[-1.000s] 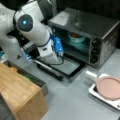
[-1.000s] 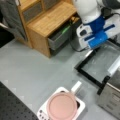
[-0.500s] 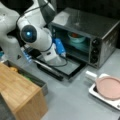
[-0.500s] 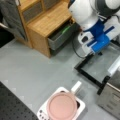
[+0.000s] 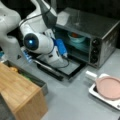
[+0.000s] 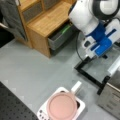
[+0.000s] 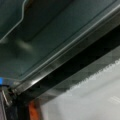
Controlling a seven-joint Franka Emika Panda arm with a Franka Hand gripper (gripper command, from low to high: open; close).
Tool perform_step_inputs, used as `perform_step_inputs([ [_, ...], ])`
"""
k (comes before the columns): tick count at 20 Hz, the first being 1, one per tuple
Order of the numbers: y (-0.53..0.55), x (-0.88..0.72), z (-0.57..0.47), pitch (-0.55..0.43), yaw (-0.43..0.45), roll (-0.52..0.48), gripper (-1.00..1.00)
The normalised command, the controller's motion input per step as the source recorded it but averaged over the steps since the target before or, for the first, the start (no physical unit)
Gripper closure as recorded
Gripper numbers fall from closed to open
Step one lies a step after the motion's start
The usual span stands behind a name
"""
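Bench (image 5: 75, 100): a grey surface that carries everything in both front views.
Arm (image 5: 37, 42): white Panda arm with a blue glowing ring on one joint; it bends low over the open oven door. In a front view its blue wrist part (image 6: 105, 45) hangs just above the door.
Toaster oven (image 5: 100, 32): a silver box at a front view's right, with three dark knobs on its front. Its door (image 5: 65, 68) is folded down flat, with a black frame and a glass pane. In a front view the door frame (image 6: 87, 75) shows at the right, under the arm.
Wooden cabinet (image 6: 47, 22): it stands at a front view's top left. One grey drawer (image 6: 61, 35) is pulled out, with something green inside.
Scale with pan (image 6: 62, 106): a white flat device that carries a pink round pan with a white handle, near a front view's bottom. It is well apart from the arm.
Bowl (image 5: 76, 38): a teal bowl inside the oven, with something orange in it.
Gripper (image 5: 61, 63): it is down at the oven door, close to the glass, mostly hidden behind the wrist. I cannot tell if the fingers are spread or pressed together. The wrist view shows the glass and the dark frame (image 7: 75, 62) very near, with the pale grey bench and a bit of orange below.
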Motion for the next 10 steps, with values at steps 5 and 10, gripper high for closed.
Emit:
perform_step_inputs([
  [5, 0.21, 0.11, -0.09, -0.022, 0.045, 0.25, -1.0],
  [10, 0.18, 0.11, -0.1, -0.055, 0.01, 0.182, -1.0],
])
